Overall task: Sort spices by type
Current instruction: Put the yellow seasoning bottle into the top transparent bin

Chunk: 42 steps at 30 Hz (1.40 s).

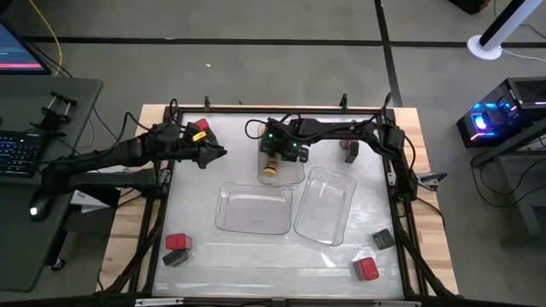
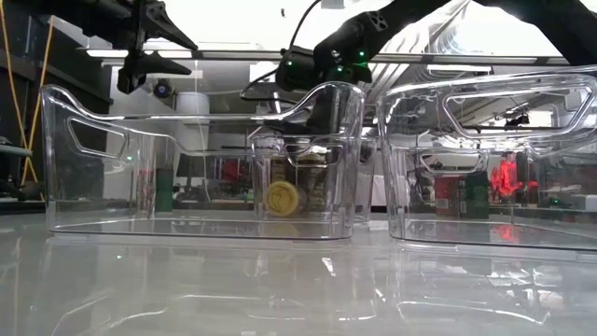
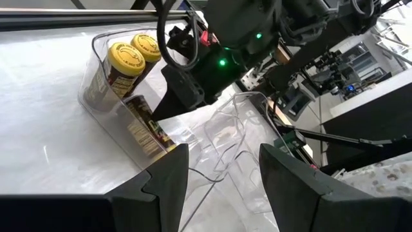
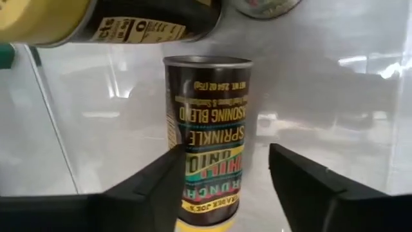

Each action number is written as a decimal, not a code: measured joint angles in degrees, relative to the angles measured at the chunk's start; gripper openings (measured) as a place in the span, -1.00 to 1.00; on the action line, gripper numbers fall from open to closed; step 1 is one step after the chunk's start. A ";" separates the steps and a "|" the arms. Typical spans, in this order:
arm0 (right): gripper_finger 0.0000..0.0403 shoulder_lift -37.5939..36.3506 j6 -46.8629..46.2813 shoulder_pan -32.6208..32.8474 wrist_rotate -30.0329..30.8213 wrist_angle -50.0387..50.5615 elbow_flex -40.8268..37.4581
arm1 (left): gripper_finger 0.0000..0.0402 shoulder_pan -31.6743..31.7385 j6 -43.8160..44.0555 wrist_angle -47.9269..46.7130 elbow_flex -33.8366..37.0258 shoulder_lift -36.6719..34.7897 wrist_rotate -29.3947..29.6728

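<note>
The yellow-lidded spice jar (image 4: 207,145), lying in the back tray (image 1: 294,175) between the right end effector's (image 4: 222,187) wide-spread fingers, looks rigid, light and slick, best pinched across its cylindrical body.

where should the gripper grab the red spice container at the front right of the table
Grip the red spice container across two opposite flat sides of its square top, coming straight down from above. It sits alone on the table, with the grey container well apart, so both fingers should have room to drop alongside it.
</note>
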<state>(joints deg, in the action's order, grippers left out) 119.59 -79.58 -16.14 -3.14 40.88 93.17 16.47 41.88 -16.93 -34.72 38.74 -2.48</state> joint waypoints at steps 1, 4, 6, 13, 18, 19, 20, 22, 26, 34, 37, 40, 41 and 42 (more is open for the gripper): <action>0.15 0.00 -0.10 0.01 0.31 -0.45 0.00 | -0.11 0.00 0.01 0.00 0.00 0.00 0.00; 0.26 -0.01 0.51 0.03 0.33 -3.02 0.06 | -0.11 0.02 -0.02 0.00 0.00 0.00 0.00; 0.31 0.03 1.04 0.02 0.48 -4.34 0.09 | -0.11 0.02 -0.02 0.00 0.00 0.00 0.02; 0.37 1.64 0.12 0.00 0.12 -5.63 0.17 | -0.11 0.02 0.03 -0.01 0.00 -0.02 0.02; 0.37 4.57 -0.32 0.11 -2.47 -9.25 0.20 | -0.11 0.02 0.95 -0.02 0.00 -0.02 0.04; 0.37 5.08 -0.35 0.09 -3.25 -9.43 0.20 | -0.11 0.02 0.96 -0.04 0.00 -0.02 0.03; 0.37 5.60 -0.36 0.11 -3.80 -9.60 0.20 | -0.11 0.02 1.01 -0.06 0.00 -0.02 0.04; 0.37 6.08 -0.31 0.10 -4.50 -9.68 0.20 | -0.11 0.02 1.44 -0.05 0.00 -0.02 0.03; 0.35 6.27 -0.42 0.44 -3.61 -9.66 0.22 | -0.11 0.00 1.54 -0.09 0.00 -0.02 -0.02; -0.18 5.54 1.05 0.83 -4.42 -8.83 0.21 | -0.11 -0.02 1.54 -0.09 0.00 -0.02 -0.05; -0.18 3.99 3.63 1.09 -5.59 -7.80 0.19 | -0.11 -0.02 1.51 -0.11 0.00 -0.02 -0.08; -0.18 1.52 7.43 1.18 -8.15 -4.88 0.20 | -0.11 -0.02 1.50 -0.31 0.00 -0.02 -0.09; -0.18 0.51 8.97 1.18 -8.67 -3.42 0.20 | -0.11 0.02 1.48 -0.38 0.00 -0.02 -0.11; -0.18 -0.47 10.53 1.18 -9.04 -1.47 0.20 | -0.11 0.00 1.25 -0.39 0.00 -0.02 -0.11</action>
<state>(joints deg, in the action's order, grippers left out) 119.12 -69.05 -14.96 -12.18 39.41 93.36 16.47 43.14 -17.32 -34.72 38.72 -2.59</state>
